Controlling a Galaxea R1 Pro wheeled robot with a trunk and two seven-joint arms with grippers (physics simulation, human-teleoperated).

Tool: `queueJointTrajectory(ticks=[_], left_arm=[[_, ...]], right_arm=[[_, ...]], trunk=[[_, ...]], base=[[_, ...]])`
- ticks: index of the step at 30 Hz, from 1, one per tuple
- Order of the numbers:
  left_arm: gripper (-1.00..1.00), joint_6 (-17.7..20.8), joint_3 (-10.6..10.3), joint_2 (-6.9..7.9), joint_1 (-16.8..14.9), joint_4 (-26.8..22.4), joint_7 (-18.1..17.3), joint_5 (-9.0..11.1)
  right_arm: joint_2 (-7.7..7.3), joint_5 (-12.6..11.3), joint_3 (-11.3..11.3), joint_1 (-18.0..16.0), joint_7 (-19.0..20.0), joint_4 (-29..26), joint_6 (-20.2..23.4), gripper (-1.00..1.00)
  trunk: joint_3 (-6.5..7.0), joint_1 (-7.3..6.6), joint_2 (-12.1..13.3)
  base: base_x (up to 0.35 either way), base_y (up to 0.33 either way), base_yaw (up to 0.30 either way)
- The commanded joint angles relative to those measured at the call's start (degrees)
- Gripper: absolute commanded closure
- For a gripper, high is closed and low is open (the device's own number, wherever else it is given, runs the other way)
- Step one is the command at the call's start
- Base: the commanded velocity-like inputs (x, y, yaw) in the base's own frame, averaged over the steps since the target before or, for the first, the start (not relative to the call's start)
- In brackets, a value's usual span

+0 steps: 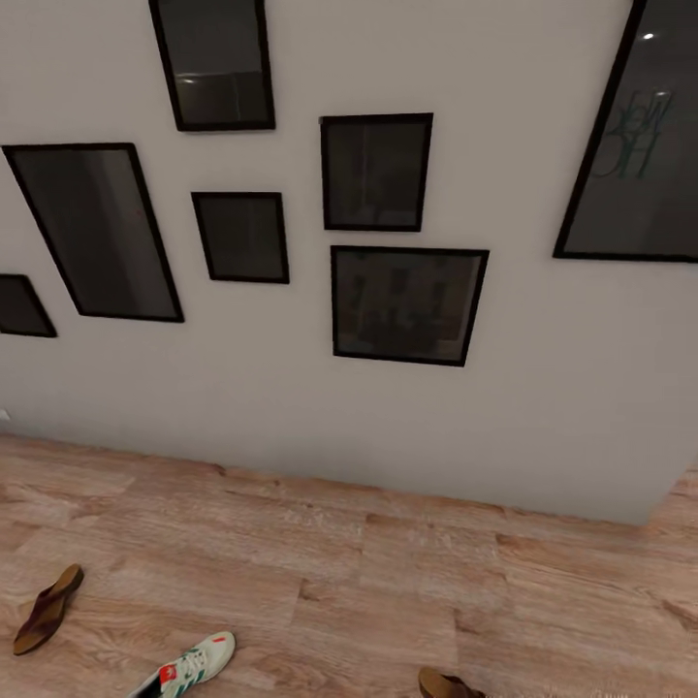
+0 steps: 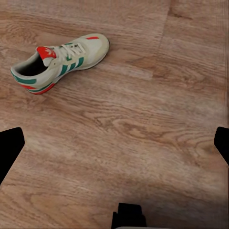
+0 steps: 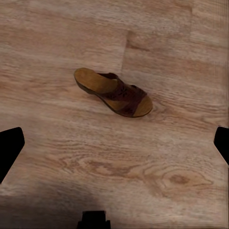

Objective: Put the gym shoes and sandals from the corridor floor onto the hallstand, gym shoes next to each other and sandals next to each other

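One white gym shoe (image 1: 189,669) with green stripes lies on the corridor floor (image 1: 388,572) at the head view's lower edge. The same gym shoe (image 2: 59,62) lies on its sole in the left wrist view, well ahead of my open left gripper (image 2: 114,148), nothing between the fingers (image 2: 9,150). A brown sandal (image 1: 48,609) lies at the far left, and another sandal (image 1: 446,685) is cut off by the bottom edge. That sandal (image 3: 113,91) lies ahead of my open right gripper (image 3: 114,148). The second gym shoe and the hallstand are out of view.
A pale wall (image 1: 291,407) rises close ahead, hung with several dark framed pictures (image 1: 407,304). Its corner ends at the right (image 1: 669,504), where the wood floor runs on past it.
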Motion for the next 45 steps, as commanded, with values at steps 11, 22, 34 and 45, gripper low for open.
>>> queueJointTrajectory(ticks=[11,22,34,45], left_arm=[[-1.0,-0.16,-0.1,0.04,-0.01,0.02,-0.02,0.33],[-1.0,-0.16,-0.11,0.05,-0.01,0.02,-0.02,0.37],[-1.0,-0.16,-0.11,0.05,-0.01,0.02,-0.02,0.36],[-1.0,-0.16,-0.07,0.05,-0.01,0.02,-0.02,0.37]], right_arm=[[-0.02,-0.02,-0.04,-0.04,-0.01,0.05,-0.19,-1.0],[0.01,-0.02,-0.04,-0.04,-0.01,0.05,-0.19,-1.0],[0.01,-0.02,-0.04,-0.04,-0.01,0.05,-0.19,-1.0],[0.02,-0.02,-0.04,-0.04,-0.01,0.05,-0.19,-1.0]], trunk=[[-0.05,0.0,-0.02],[-0.05,0.0,-0.02],[-0.05,0.0,-0.02],[-0.05,0.0,-0.02]], base=[[0.078,0.0,-0.269],[0.085,0.0,-0.269],[0.095,0.035,-0.269],[0.175,0.175,-0.269]])
